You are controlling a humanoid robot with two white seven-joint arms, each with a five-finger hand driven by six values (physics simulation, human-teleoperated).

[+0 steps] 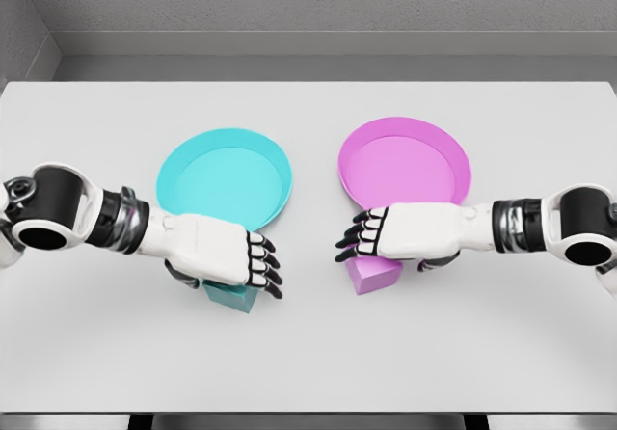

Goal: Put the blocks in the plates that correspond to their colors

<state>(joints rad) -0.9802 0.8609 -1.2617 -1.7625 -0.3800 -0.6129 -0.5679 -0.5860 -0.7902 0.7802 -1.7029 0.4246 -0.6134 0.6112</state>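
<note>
A cyan plate [225,174] lies left of centre on the table and a pink plate [405,165] right of centre. Just in front of the cyan plate stands a teal block [232,298], mostly covered by my left hand [227,271]. The hand's fingers [264,266] bend down past the block's right side and the thumb is at its left, with gaps on both sides. In front of the pink plate sits a pink block [372,275], under my right hand [386,255]. That hand's fingers [355,240] are loosely bent, not closed on the block.
The white table [308,353] runs to a front edge at the bottom of the view and a grey wall at the back. The two plates lie about a hand's width apart.
</note>
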